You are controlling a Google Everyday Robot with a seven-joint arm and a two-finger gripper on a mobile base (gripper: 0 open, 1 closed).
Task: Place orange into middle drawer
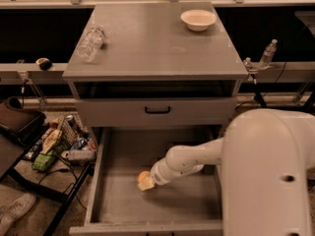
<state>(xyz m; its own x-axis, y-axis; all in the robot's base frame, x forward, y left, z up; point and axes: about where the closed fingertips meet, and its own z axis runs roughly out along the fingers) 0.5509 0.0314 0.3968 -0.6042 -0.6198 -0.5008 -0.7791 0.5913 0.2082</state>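
The middle drawer (pixel 127 149) is pulled out wide below the cabinet top, a grey tray with a flat floor. My gripper (pixel 146 183) reaches down into it from the right and sits low over the floor, left of centre. It is shut on the orange (pixel 142 175), of which only a small round orange part shows at the fingertips. The orange is inside the drawer, at or just above the floor; I cannot tell whether it touches.
A closed grey drawer front with a black handle (pixel 157 110) sits above the open drawer. A white bowl (pixel 198 19) and a clear plastic bottle (pixel 91 42) are on the cabinet top. My white arm (pixel 270 176) fills the lower right. Clutter (pixel 59 144) lies on the floor at left.
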